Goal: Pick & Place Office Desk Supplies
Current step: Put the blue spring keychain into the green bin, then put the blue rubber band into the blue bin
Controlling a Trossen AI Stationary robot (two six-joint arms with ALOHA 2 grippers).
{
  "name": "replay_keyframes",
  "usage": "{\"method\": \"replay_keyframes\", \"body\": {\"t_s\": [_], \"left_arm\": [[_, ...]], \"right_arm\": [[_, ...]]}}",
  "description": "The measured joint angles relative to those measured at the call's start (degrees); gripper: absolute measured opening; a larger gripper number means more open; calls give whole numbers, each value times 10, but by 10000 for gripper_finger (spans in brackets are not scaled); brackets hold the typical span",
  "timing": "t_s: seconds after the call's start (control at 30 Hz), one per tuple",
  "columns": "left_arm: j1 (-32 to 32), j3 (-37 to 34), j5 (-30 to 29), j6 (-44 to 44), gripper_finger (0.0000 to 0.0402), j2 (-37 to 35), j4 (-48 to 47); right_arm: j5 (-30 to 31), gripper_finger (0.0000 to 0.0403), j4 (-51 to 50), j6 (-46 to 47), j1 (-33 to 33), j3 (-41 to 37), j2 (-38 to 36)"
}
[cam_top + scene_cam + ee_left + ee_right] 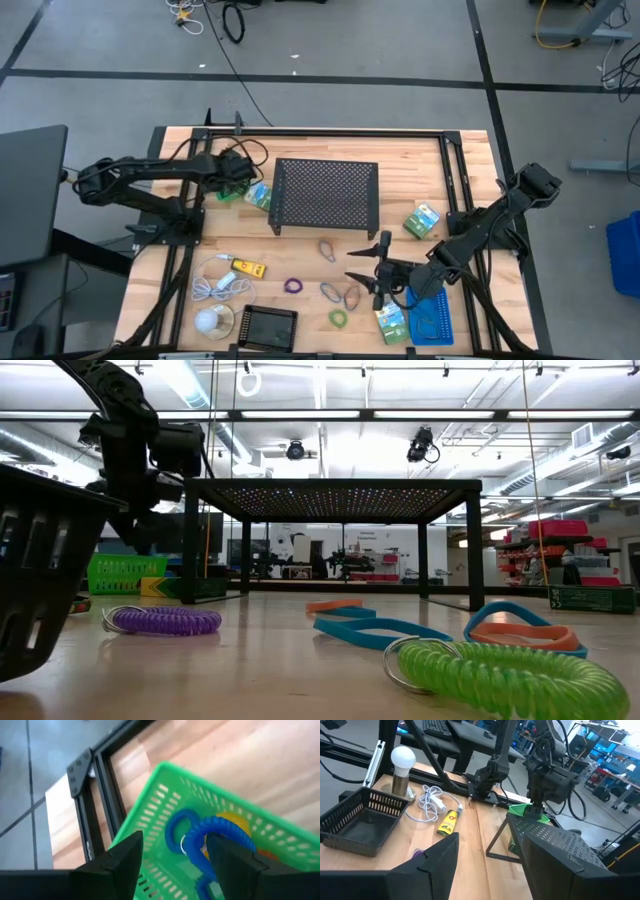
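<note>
A small green tray (165, 800) sits at the far left of the table, next to the black mesh stand (325, 195). Blue coiled loops (220, 832) lie in it. My left gripper (175, 840) hangs open just above the tray (232, 190), a blue coiled loop hanging round the tip of its right finger. My right gripper (362, 264) hovers open above the near right of the table, with loose loops (331, 291) on the wood beneath and beside it. In the right wrist view its fingers (487, 840) have nothing between them.
Green-blue packets (258, 195) (421, 220) (392, 322) lie about the stand. Near the front are a yellow block (248, 267), a white cable (222, 283), a white bulb (210, 320), a black tray (270, 327), a blue tray (432, 320), and purple (165, 620) and green (510, 675) loops.
</note>
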Motion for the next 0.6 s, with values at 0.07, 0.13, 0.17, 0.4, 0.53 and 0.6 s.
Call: {"method": "replay_keyframes", "body": {"t_s": [0.07, 0.13, 0.17, 0.4, 0.53, 0.6], "left_arm": [[0, 0, -7, 13, 231, -12, 14], [0, 0, -12, 31, 232, -27, 32], [0, 0, -14, 38, 232, -35, 41], [0, 0, -17, 74, 231, -93, 70], [0, 0, -17, 83, 231, -112, 68], [0, 0, -17, 84, 231, -117, 68]], "right_arm": [[0, 231, 0, 0, -3, 0, 0], [0, 231, 0, 0, -7, 0, 0], [0, 231, 0, 0, -8, 0, 0], [0, 231, 0, 9, -15, 0, 0], [-2, 231, 0, 17, -20, 0, 0], [-2, 231, 0, 16, -22, 0, 0]]}}
